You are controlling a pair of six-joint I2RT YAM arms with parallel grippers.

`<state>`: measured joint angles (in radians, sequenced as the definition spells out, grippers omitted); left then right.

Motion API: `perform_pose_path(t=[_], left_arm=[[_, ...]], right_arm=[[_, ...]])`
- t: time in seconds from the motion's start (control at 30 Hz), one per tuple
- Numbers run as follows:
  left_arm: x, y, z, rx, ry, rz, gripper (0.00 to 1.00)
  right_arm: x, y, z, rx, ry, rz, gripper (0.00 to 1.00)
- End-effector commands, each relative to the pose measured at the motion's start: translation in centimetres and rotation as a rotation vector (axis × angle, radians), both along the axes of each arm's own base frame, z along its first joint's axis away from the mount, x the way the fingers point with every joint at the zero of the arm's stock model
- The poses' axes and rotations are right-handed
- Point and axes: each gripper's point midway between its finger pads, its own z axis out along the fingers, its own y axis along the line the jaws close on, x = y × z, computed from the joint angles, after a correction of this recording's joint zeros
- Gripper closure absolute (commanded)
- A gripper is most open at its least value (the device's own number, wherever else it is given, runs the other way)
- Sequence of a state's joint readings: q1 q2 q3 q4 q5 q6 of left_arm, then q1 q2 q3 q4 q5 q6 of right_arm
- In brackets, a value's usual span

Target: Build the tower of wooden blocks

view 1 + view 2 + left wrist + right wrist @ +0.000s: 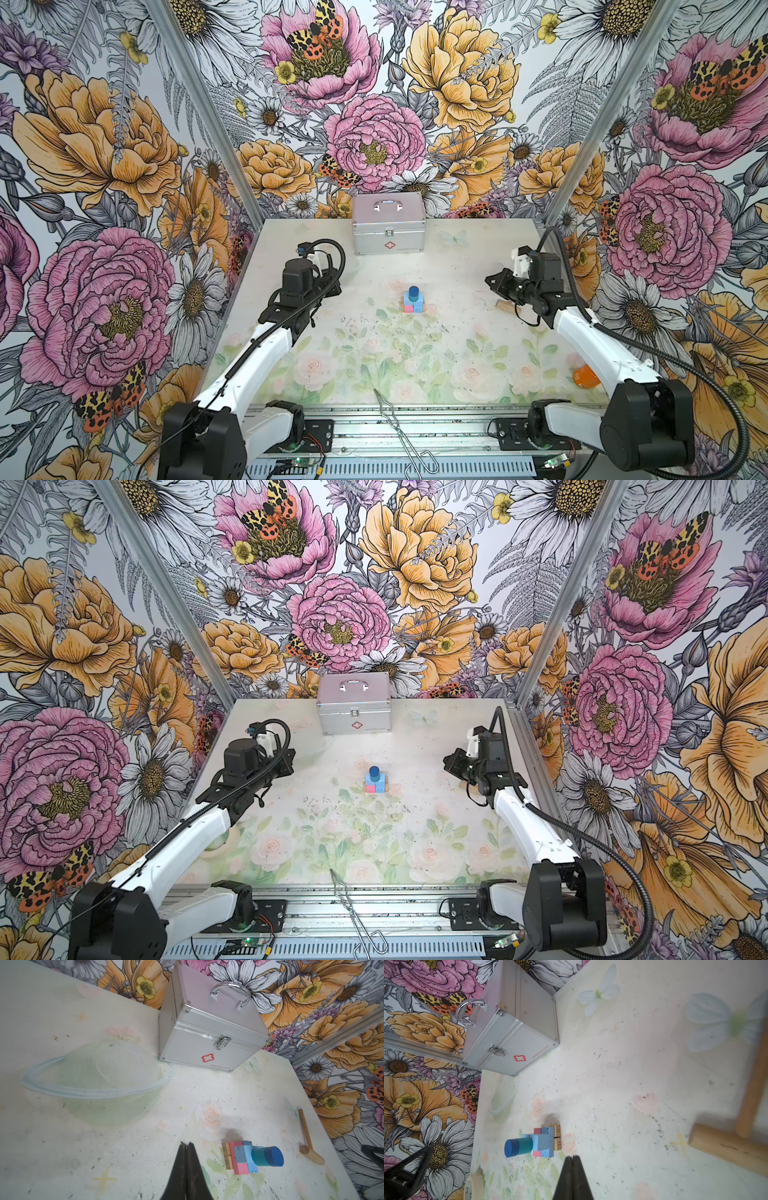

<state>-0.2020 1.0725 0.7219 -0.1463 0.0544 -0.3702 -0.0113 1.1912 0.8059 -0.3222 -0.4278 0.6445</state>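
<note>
Left gripper (186, 1145) and right gripper (572, 1157) are both clenched, fingers pressed together and grasping nothing, each well apart from the workpiece. The compact tower of pink and light blue wood blocks (413, 305), capped by an upright dark blue cylinder (413, 292), stands on the pale floral table (457, 270) between the grippers, in front of the silver metal case (388, 224).

The tower (413, 300) stands upright near the middle of the table (457, 266). At its foot two tan planks (227, 1156) lie side by side, each stamped with a number. On them rest a pink slab (241, 1168) and a blue slab (253, 1167), side by side. Above these come a light blue cube (242, 1154), a teal cylinder (257, 1156) and, topmost, a dark blue cylinder (274, 1156).
</note>
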Motion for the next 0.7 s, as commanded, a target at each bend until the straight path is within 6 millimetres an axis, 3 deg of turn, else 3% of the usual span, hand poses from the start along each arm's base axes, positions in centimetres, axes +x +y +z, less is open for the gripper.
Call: perform_pose_path(t=[0.0, 0.07, 0.1, 0.17, 0.23, 0.3, 0.4, 0.57, 0.67], left_arm=[[-0.9, 4.5, -0.5, 0.141, -0.030, 0.180, 0.96], [-1.3, 5.9, -0.1, 0.162, -0.062, 0.236, 0.82], [-1.4, 6.9, 0.0, 0.180, -0.080, 0.278, 0.75], [-1.6, 8.1, -0.1, 0.211, -0.101, 0.326, 0.56], [-1.8, 9.6, -0.7, 0.247, -0.113, 0.387, 0.32], [-1.9, 10.8, -1.4, 0.272, -0.116, 0.428, 0.17], [-2.1, 12.3, -2.4, 0.307, -0.144, 0.487, 0.01], [-2.5, 14.3, -3.7, 0.325, -0.191, 0.556, 0.01], [-2.3, 14.3, -4.0, 0.336, -0.227, 0.542, 0.01]], right_arm=[[-1.6, -3.4, -0.3, -0.061, -0.011, -0.081, 0.99], [-2.2, -5.4, -0.2, -0.087, -0.027, -0.141, 0.89], [-2.5, -6.5, -0.2, -0.107, -0.035, -0.175, 0.80], [-3.0, -8.5, -0.4, -0.172, -0.045, -0.252, 0.55], [-3.4, -10.5, -0.5, -0.262, -0.050, -0.329, 0.31], [-3.7, -12.2, -0.8, -0.328, -0.049, -0.403, 0.06], [-3.9, -13.8, -0.9, -0.380, -0.066, -0.484, 0.00], [-3.2, -14.4, -0.1, -0.438, -0.239, -0.530, 0.00], [-3.3, -14.8, 0.7, -0.539, -0.357, -0.553, 0.00]])
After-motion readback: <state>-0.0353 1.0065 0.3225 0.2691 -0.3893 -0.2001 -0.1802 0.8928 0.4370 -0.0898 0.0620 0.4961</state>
